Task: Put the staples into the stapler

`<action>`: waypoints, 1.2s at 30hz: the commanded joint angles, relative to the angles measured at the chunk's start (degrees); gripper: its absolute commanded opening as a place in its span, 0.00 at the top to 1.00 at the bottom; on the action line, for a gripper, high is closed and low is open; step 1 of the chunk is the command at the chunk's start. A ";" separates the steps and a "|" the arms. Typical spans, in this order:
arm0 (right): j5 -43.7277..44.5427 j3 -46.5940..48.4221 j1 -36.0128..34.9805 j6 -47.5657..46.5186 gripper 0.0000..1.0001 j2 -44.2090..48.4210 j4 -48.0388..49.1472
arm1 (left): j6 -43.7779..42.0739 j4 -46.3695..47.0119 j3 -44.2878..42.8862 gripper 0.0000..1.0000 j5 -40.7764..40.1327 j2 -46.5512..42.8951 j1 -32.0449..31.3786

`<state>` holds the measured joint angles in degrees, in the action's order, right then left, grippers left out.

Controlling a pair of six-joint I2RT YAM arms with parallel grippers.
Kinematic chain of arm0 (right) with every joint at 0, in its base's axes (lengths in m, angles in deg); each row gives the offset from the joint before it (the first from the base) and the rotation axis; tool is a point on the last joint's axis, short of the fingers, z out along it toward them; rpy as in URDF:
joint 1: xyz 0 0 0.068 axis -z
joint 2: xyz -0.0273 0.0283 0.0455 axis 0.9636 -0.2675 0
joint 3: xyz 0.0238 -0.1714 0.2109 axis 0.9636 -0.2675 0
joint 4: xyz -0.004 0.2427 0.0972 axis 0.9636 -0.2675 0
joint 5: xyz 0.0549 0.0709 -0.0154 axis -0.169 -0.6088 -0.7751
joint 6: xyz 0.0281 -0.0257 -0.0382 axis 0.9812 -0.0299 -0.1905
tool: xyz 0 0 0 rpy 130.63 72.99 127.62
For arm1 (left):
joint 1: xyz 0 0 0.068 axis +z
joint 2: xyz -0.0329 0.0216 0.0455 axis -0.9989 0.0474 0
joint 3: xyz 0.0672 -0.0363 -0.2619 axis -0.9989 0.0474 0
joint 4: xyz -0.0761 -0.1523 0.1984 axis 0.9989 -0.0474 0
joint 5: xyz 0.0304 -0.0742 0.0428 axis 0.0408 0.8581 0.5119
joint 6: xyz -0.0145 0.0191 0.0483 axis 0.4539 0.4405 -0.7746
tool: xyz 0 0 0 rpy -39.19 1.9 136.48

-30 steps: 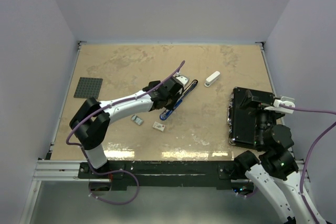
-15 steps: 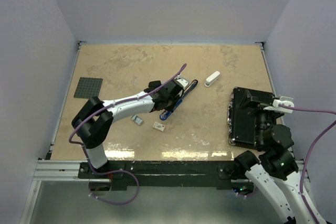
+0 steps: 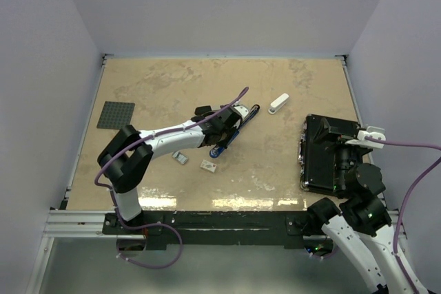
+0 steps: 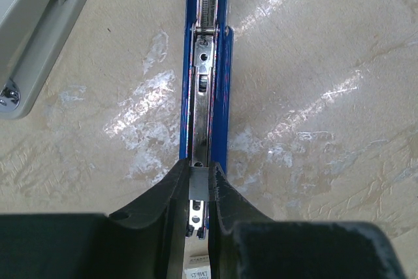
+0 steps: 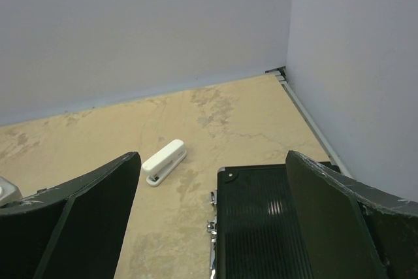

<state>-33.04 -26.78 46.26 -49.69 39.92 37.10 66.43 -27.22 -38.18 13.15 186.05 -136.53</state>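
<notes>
A blue stapler (image 3: 226,140) lies opened on the table, its metal magazine channel (image 4: 202,83) bared. My left gripper (image 4: 198,166) hangs directly over the channel's near end. It is shut on a short grey strip of staples (image 4: 198,182) pinched between its black fingers (image 4: 160,200). The whitish staples box (image 3: 208,165) lies just below the stapler, and its printed label (image 4: 199,270) shows under the jaws. The small grey tray piece (image 3: 180,158) rests to the left of the box. My right gripper (image 5: 212,158) is wide open and holds nothing, above a black case.
The black ribbed case (image 3: 327,155) fills the right side of the table. A small white stapler (image 3: 278,103) lies behind it. A dark grey baseplate (image 3: 115,115) sits at the far left. A pale grey casing (image 4: 36,37) lies beside the blue stapler.
My left arm has eased slightly down over the stapler, still gripping the strip. The right arm has not moved.
</notes>
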 commanded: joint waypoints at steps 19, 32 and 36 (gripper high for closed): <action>-0.66 -0.33 -0.16 -0.97 0.02 -0.34 2.81 | -3.32 0.67 -0.67 0.96 1.48 1.26 0.39; -0.92 -0.24 -0.16 -0.88 0.02 -0.43 2.90 | -3.32 -0.03 -1.54 0.97 1.66 0.82 0.39; -0.92 -0.33 -0.25 -0.97 0.02 -0.52 2.90 | -3.67 -0.38 -2.51 0.97 1.57 -0.06 0.30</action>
<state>-33.21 -26.81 46.26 -49.89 39.92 37.43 63.83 -27.37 -38.27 14.14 187.21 -136.47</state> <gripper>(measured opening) 0.985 0.198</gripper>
